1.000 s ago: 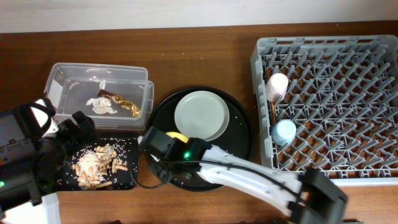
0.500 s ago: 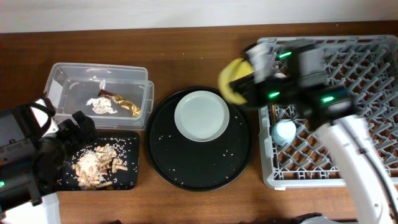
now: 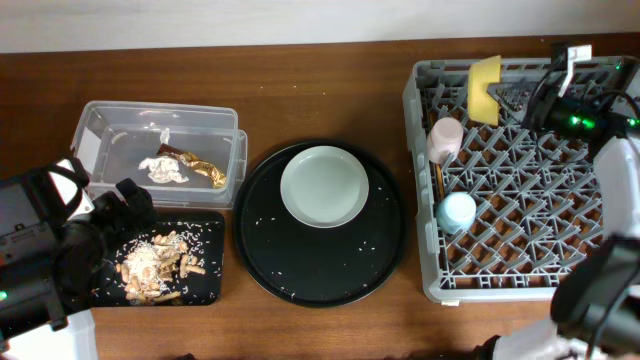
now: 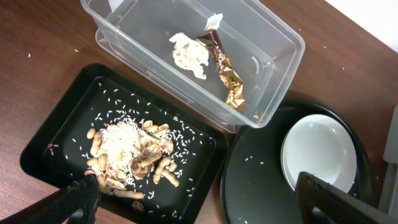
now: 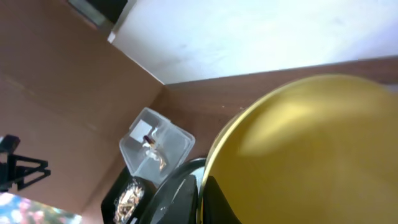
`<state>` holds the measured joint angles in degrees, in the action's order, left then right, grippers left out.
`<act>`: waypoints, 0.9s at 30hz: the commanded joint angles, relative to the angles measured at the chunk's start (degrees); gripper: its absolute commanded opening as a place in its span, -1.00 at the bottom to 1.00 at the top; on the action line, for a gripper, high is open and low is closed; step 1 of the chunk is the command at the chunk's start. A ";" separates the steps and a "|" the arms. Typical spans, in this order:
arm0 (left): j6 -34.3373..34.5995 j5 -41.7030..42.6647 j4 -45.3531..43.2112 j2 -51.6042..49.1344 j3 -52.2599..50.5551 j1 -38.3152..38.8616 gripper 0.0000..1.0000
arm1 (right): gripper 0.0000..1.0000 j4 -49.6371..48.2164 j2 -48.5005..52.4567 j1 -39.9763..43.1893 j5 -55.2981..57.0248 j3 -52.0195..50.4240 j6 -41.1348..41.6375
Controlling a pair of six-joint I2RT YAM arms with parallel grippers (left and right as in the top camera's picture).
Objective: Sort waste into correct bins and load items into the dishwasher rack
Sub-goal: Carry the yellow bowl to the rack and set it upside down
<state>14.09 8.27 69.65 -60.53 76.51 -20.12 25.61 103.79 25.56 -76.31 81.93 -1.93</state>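
My right gripper [image 3: 512,97] is shut on the rim of the yellow bowl [image 3: 485,90], holding it on edge over the back left of the dishwasher rack [image 3: 600,280]. The bowl [image 5: 311,149] fills the lower right of the right wrist view. A pink cup [image 3: 446,138], a blue cup [image 3: 459,211] and chopsticks [image 3: 438,178] lie in the rack's left side. The pale plate [image 3: 323,187] rests on the round tray. Tissue [image 3: 165,170] and wrapper [image 3: 200,167] lie in the clear tub [image 3: 100,120]. Food scraps [image 3: 155,262] sit in the shallow black tray [image 3: 205,285]. My left gripper [image 4: 202,205] hangs open above that tray's back left edge.
A large round black tray [image 3: 300,270] with scattered rice grains sits mid-table between the bins and the rack. The left arm's body [image 3: 40,255] fills the front left corner. A pale wall runs behind the table.
The right arm lifted the yellow bowl off the round tray's front and carried it right to the rack's back left. The left arm has not moved.
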 commanded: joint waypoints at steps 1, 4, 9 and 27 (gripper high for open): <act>-0.24 -0.63 -0.04 0.13 0.46 -0.39 0.99 | -0.92 -5.14 6.84 2.21 -8.70 0.63 2.01; -0.24 -0.63 -0.04 0.13 0.46 -0.39 0.99 | -0.92 -9.46 11.43 3.63 -10.49 0.63 4.35; -0.26 -0.63 -0.04 0.13 0.46 -0.39 0.99 | -0.92 -9.79 14.47 5.64 -10.47 0.63 4.37; -0.26 -0.63 -0.04 0.13 0.46 -0.39 0.99 | -0.78 8.09 14.49 14.01 -2.84 0.63 6.88</act>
<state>14.09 8.27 69.65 -60.53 76.51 -20.12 29.87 117.62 37.69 -83.88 81.97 4.82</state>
